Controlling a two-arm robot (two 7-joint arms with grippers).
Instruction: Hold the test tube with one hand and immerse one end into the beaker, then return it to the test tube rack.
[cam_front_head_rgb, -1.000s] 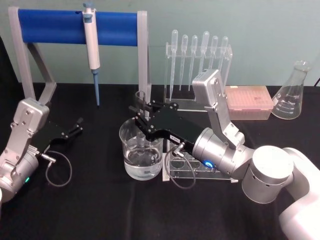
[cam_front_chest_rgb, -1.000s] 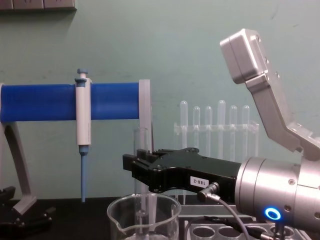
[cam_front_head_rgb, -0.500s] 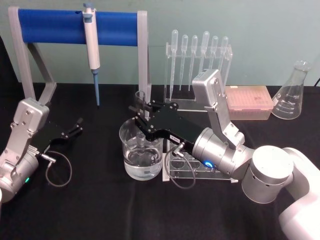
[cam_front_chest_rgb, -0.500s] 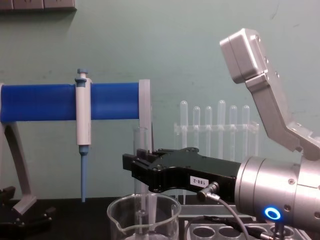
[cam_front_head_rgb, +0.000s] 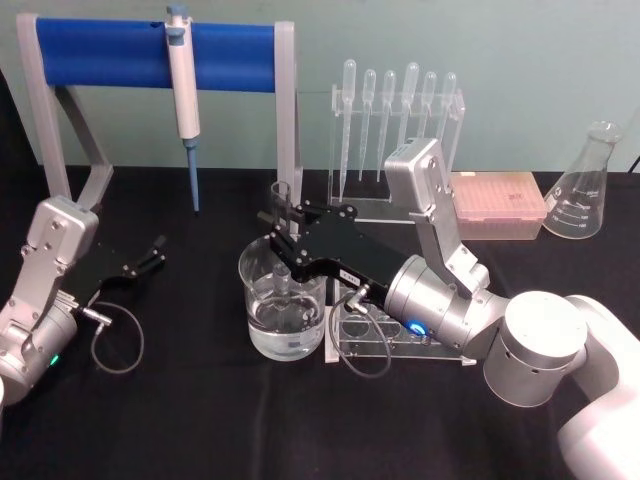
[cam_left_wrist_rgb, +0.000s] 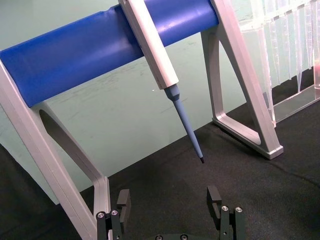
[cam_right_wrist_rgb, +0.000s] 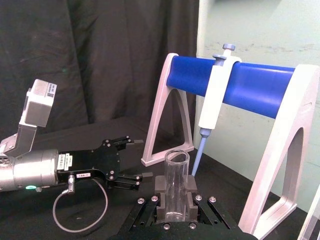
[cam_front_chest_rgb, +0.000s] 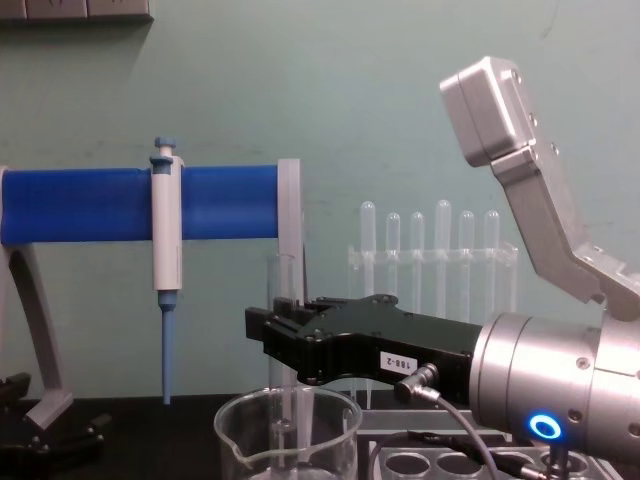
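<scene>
Head view: test tube (cam_front_head_rgb: 282, 205) stands upright, lower end down inside the beaker (cam_front_head_rgb: 262, 335), open mouth sticking up above the rim. The beaker has clear liquid in its lower part; can't tell if the tube tip actually breaks the surface. Over the beaker the right gripper (cam_front_head_rgb: 283, 238) reaches in from the right, fingers closed onto the tube at about mid-height. Right wrist view backs this up: both pads (cam_right_wrist_rgb: 160, 186) sit against the glass of the tube (cam_right_wrist_rgb: 177, 180). Chest view: tube (cam_front_chest_rgb: 283, 275) is vertical at the gripper (cam_front_chest_rgb: 272, 335), beaker (cam_front_chest_rgb: 290, 435) directly below. The test tube rack (cam_front_head_rgb: 372, 338) sits just right of the beaker, touching or nearly so, mostly under the right wrist; the rack (cam_front_chest_rgb: 440, 462) shows round holes in the chest view. Well to the left the left gripper (cam_front_head_rgb: 150, 255) is parked above the black table (cam_front_head_rgb: 200, 420), fingers apart, holding nothing; the left wrist view shows it (cam_left_wrist_rgb: 169, 200) the same. Behind: blue stand (cam_front_head_rgb: 120, 52) with pipettor (cam_front_head_rgb: 182, 85), pipettes (cam_front_head_rgb: 400, 95) in a clear holder, pink box (cam_front_head_rgb: 497, 202), flask (cam_front_head_rgb: 585, 195) far right, none touched. Progress, my read: pick-up done, now in the dip step, at or just short of immersion. Left to do: lift straight out clear of the rim, carry right over the rack, lower into a hole, let go.
</scene>
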